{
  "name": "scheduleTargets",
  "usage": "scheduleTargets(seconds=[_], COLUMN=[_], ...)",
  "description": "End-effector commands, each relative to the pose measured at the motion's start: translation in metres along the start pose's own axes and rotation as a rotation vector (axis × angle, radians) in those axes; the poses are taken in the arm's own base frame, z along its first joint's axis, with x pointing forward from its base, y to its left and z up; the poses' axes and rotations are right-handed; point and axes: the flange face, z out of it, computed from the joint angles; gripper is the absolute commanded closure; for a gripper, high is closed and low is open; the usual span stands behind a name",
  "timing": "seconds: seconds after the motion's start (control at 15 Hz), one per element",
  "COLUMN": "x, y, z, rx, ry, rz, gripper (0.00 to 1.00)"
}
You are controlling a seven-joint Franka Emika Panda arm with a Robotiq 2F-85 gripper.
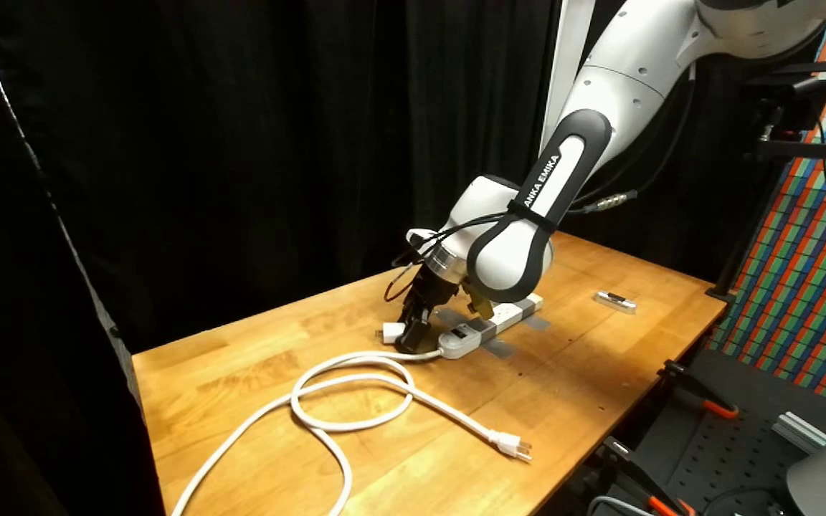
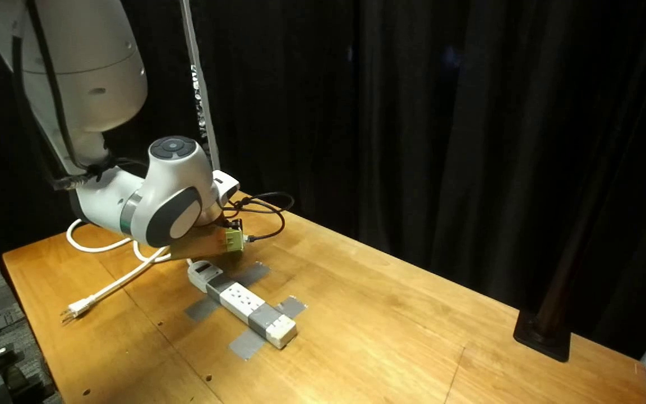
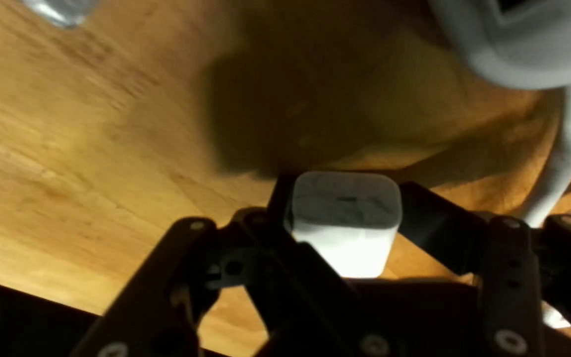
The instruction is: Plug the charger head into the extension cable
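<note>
Between the two black fingers (image 3: 444,228) of my gripper (image 3: 346,201) is the charger head (image 3: 347,248), a small white block with a thin dark slot on its face; both fingers press against its sides. In an exterior view the charger head (image 1: 393,332) lies sideways close to the table, prongs pointing away from the socket bar. Whether it touches the wood I cannot tell. The extension cable's white socket bar (image 2: 243,301) is taped down beside my gripper, and its cord (image 1: 352,428) loops over the table to a plug (image 1: 506,442). The arm hides gripper and charger head in an exterior view (image 2: 174,210).
Grey tape strips (image 2: 248,343) stick out from the bar on both sides. A small silver and dark object (image 1: 615,301) lies farther along the wooden table (image 1: 585,373). Clamps (image 1: 700,393) grip the table edge, and a black stand foot (image 2: 541,336) occupies a corner.
</note>
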Motion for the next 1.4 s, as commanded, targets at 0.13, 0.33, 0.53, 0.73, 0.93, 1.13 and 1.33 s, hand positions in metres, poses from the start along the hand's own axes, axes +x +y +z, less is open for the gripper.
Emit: scheduleTargets(seconds=[0.13, 0.33, 0.53, 0.73, 0.93, 1.13, 1.33], x=[0.028, 0.037, 0.048, 0.056, 0.061, 0.056, 0.045], y=[0.036, 0.047, 0.053, 0.059, 0.065, 0.066, 0.061], z=[-0.021, -0.027, -0.034, -0.035, -0.034, -0.025, -0.011], rx=[-0.061, -0.022, 0.061, 0.132, 0.161, 0.181, 0.192], ry=[-0.255, -0.428, -0.506, -0.484, -0.456, -0.441, -0.408], rz=[0.006, 0.0, -0.002, -0.062, -0.127, -0.178, -0.22], gripper=[0.71, 0.71, 0.71, 0.13, 0.0, 0.0, 0.0])
